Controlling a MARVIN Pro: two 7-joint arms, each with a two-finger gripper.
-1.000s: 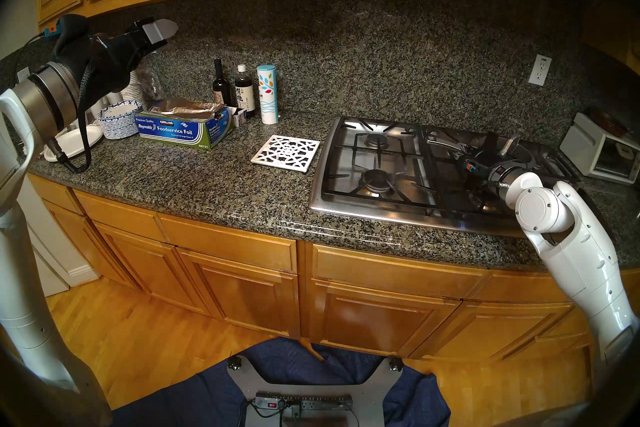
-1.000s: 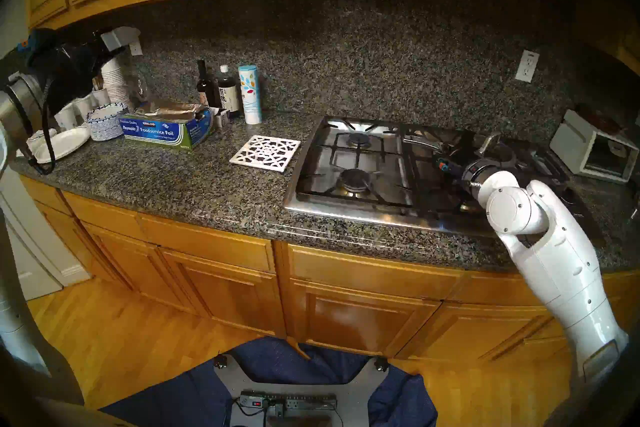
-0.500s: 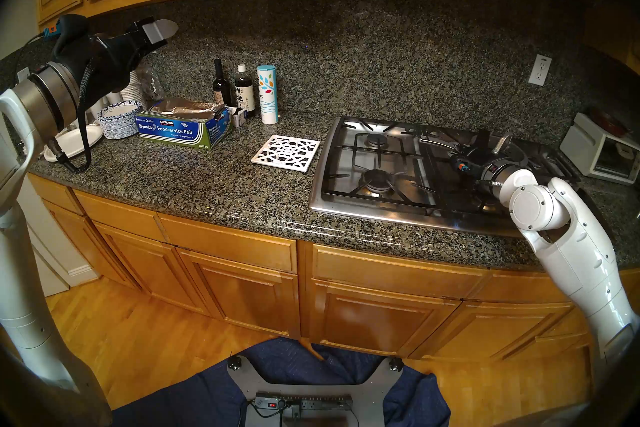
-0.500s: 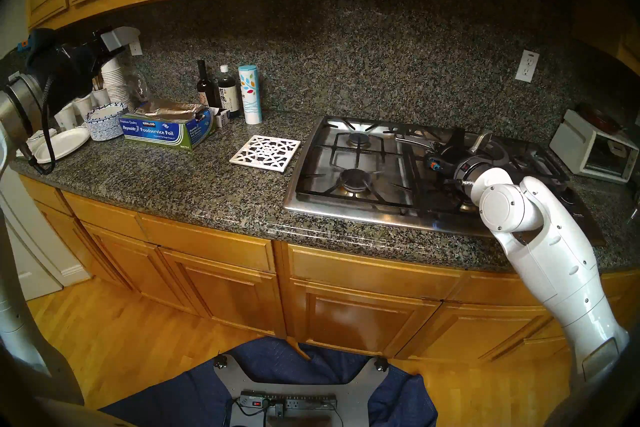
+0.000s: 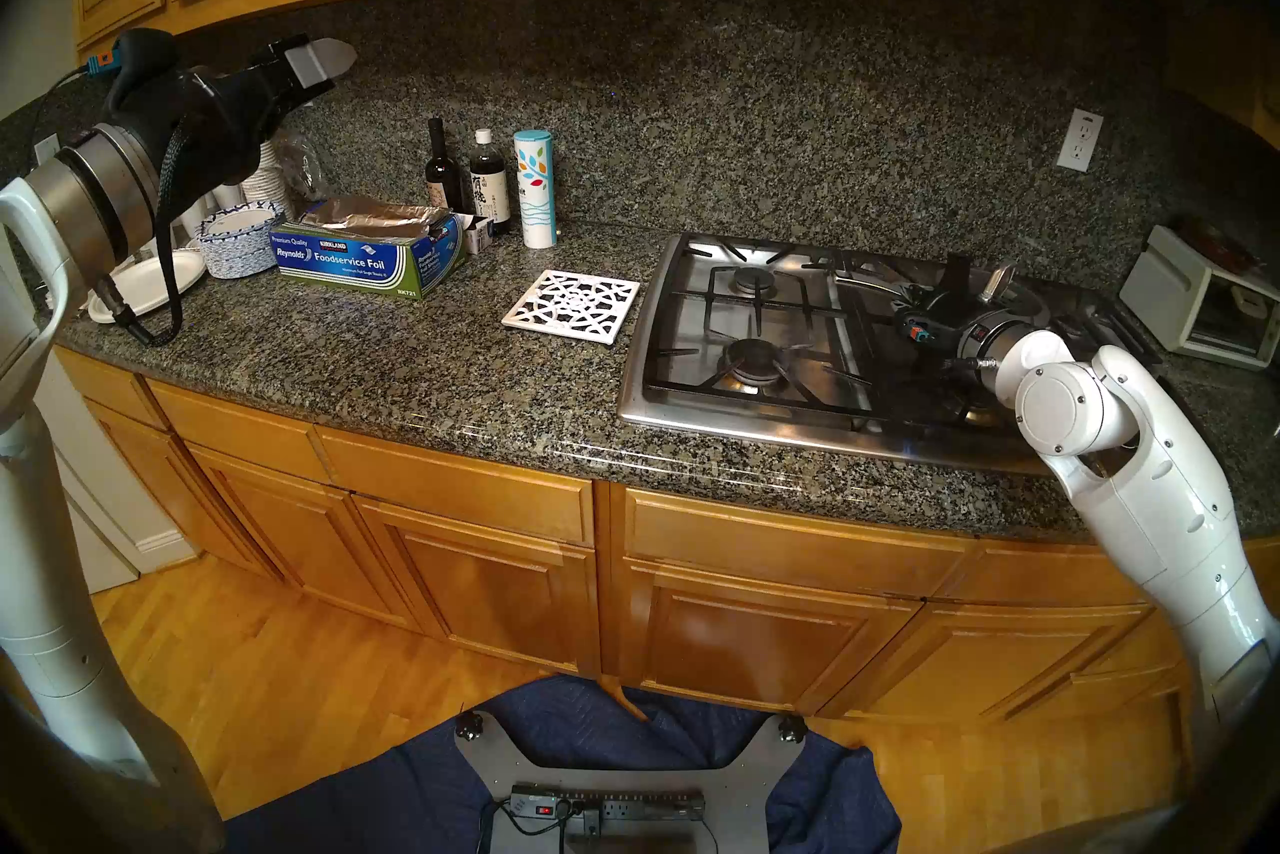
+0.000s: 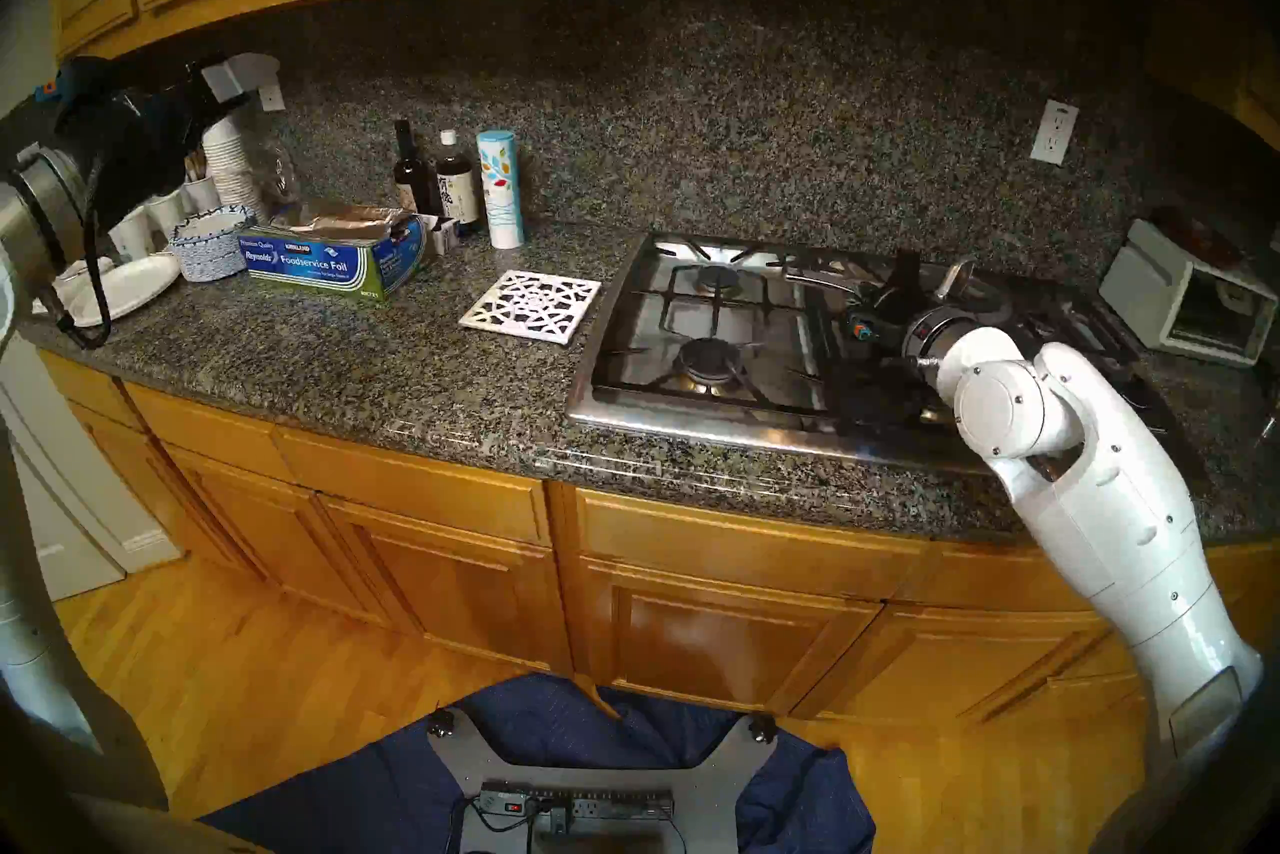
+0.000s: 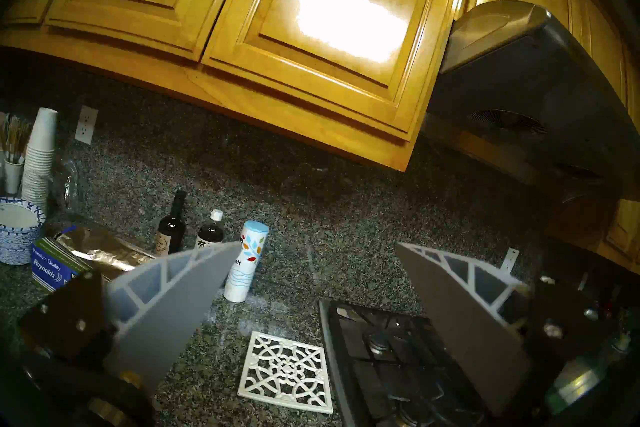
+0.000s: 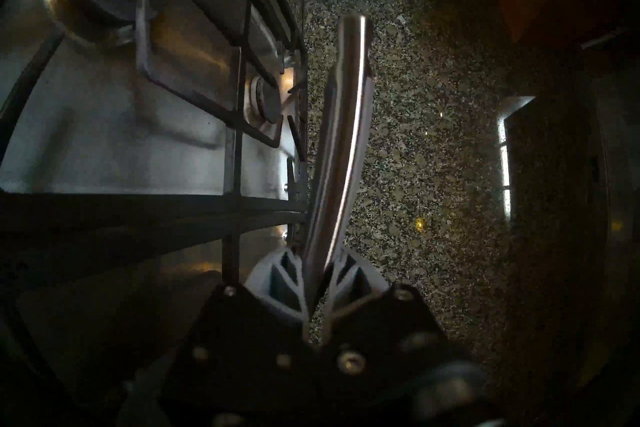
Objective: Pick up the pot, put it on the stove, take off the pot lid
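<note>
Over the stove [image 5: 699,346], pot [image 8: 341,145] handle points left, clamped by right tool [image 8: 317,280]

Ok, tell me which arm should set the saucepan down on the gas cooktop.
Right. The right claw is shut on the saucepan's long curved silver handle, at the stainless steel gas cooktop. The left claw is open, far over the counter's left end.

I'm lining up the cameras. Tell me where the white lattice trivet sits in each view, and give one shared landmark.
Head stereo left: white lattice trivet just left of centre, beside the stove.
Head stereo right: trivet left of centre.
Left wrist: trivet at bottom centre.
Right wrist: not in it.
Shared landmark: the stove's left edge, just right of the trivet.
</note>
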